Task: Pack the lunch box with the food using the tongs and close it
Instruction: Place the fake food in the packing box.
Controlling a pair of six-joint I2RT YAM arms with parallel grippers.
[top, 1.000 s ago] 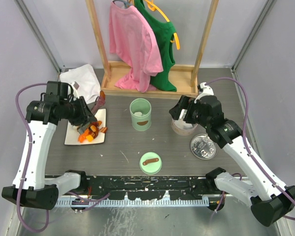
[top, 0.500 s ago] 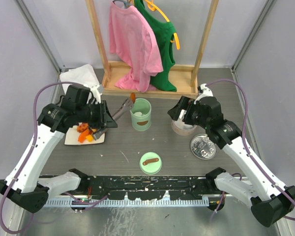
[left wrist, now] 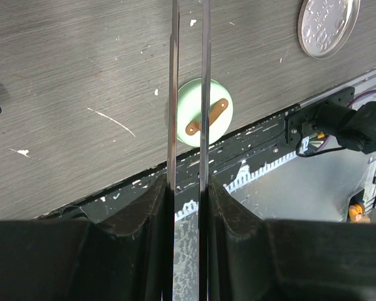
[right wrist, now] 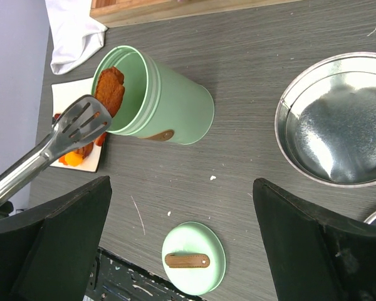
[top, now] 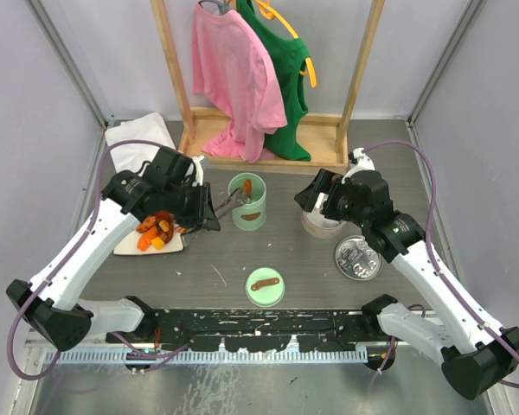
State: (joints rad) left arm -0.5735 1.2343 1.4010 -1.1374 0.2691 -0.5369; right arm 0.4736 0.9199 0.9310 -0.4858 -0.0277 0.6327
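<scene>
Tongs, tips cut off at top edge, in left hand

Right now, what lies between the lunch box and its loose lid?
Nothing: only bare grey table runs between the lunch box and the lid. Both the top view and the right wrist view show that stretch.

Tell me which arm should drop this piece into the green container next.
Left. The left tool is shut on the tongs, whose tips hold a brown food piece right at the green container's mouth. The right tool is open and empty, off by the metal bowl.
</scene>
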